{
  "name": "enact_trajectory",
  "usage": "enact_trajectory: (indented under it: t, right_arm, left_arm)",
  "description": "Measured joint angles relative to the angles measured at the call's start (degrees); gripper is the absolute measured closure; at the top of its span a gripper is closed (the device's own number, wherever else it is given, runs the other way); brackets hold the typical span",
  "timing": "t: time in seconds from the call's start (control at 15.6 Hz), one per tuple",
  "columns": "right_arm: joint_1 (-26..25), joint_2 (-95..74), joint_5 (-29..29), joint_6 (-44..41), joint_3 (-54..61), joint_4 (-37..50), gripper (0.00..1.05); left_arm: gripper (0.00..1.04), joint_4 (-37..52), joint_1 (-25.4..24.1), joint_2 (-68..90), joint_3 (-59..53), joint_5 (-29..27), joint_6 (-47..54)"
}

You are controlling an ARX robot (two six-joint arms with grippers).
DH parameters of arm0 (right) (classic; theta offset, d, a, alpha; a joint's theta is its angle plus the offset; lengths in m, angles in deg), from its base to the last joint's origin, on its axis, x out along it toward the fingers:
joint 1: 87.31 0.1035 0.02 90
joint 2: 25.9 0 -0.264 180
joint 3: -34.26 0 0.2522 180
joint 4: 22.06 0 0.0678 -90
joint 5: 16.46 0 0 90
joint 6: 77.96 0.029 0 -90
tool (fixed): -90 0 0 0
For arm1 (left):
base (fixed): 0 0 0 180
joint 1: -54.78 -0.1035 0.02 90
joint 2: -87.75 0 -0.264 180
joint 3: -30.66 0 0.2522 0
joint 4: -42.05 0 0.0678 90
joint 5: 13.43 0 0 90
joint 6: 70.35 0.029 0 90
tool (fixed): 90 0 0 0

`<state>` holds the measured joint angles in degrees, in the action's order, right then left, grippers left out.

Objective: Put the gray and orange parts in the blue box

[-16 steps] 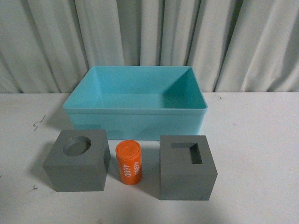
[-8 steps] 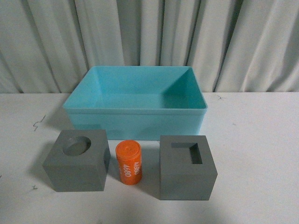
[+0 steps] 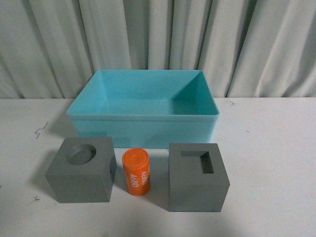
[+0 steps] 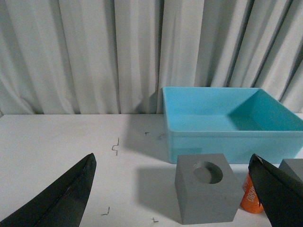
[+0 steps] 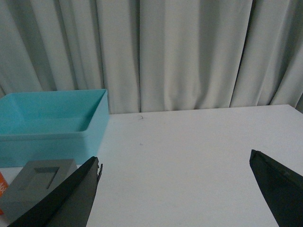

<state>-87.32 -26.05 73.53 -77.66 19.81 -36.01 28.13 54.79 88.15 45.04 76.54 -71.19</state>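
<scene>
The left gripper [image 4: 171, 161] and right gripper [image 5: 175, 158] both have fingers wide apart (holding nothing). To start well, I think the left one should come down over the round-hole cube [image 3: 81, 180], squeeze its flat sides, and lift it higher than the box rim.

There is one blue box [image 3: 143, 129], empty, at 12 o'clock of the parts. There are two gray cubes: the round-hole cube at 9 o'clock and the square-hole cube [image 3: 197, 190] at 3 o'clock of the one orange cylinder [image 3: 136, 173].

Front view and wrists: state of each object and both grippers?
blue box: upright, open-topped, empty.
gray cube with round recess: on table, recess up and empty, outside the box.
orange cylinder: standing on end between the cubes, ungripped.
gray cube with rectangular recess: on table, recess up and empty.
left gripper: open, holding nothing.
right gripper: open, holding nothing.
</scene>
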Motion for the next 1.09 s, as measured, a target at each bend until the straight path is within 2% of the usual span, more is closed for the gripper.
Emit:
enact_trajectory:
  t: [0.13, 0.19, 0.26, 0.32, 0.38, 0.45, 0.51, 0.64, 0.9, 0.96, 1.09]
  right_arm:
    - [0.0, 0.0, 0.0, 0.0, 0.0, 0.0, 0.06]
    - [0.46, -1.18, -2.08, 1.33, -1.31, -5.03, 0.06]
    - [0.02, -11.69, -7.34, 4.92, -6.95, -15.23, 0.06]
    - [-5.42, -24.79, -6.64, 6.1, -11.69, -12.72, 0.06]
    - [-8.63, -32.11, -3.58, 5.4, -15.23, -6.71, 0.06]
    - [-9.03, -39.36, 0.37, 3.5, -19.37, -0.74, 0.06]
    - [-7.34, -47.45, 2.97, 1.29, -23.56, 5.38, 0.06]
    - [0.15, -60.59, 4.42, -1.42, -26.56, 11.43, 0.06]
    - [12.15, -75.06, -0.68, 0.07, -28.81, 19.15, 0.06]
    - [19.02, -82.27, -2.99, 3.69, -31.12, 21.24, 0.06]
    - [22.38, -87.95, -4.68, 7.82, -32.28, 21.57, 0.06]
  left_arm:
    - [0.07, -0.02, 0.0, 0.0, 0.0, 0.0, 0.0]
    - [0.07, 0.0, 0.0, 0.0, 0.0, 0.0, 0.0]
    - [0.07, -0.02, 0.0, 0.0, 0.0, -0.11, 0.0]
    - [0.07, 0.09, 0.0, 0.0, 0.0, 0.02, 0.0]
    - [0.07, -0.02, 0.0, 0.0, 0.0, 0.0, 0.0]
    - [0.07, -0.02, 0.0, 0.0, 0.0, 0.02, 0.0]
    - [0.07, 0.0, 0.0, 0.0, 0.0, 0.02, 0.0]
    - [0.07, -0.02, 0.0, 0.0, 0.0, 0.02, 0.0]
    - [0.07, -0.02, 0.0, 0.0, 0.0, 0.0, 0.0]
    - [0.07, -0.02, 0.0, 0.0, 0.0, 0.0, 0.0]
    - [0.07, -0.02, 0.0, 0.0, 0.0, 0.0, 0.0]
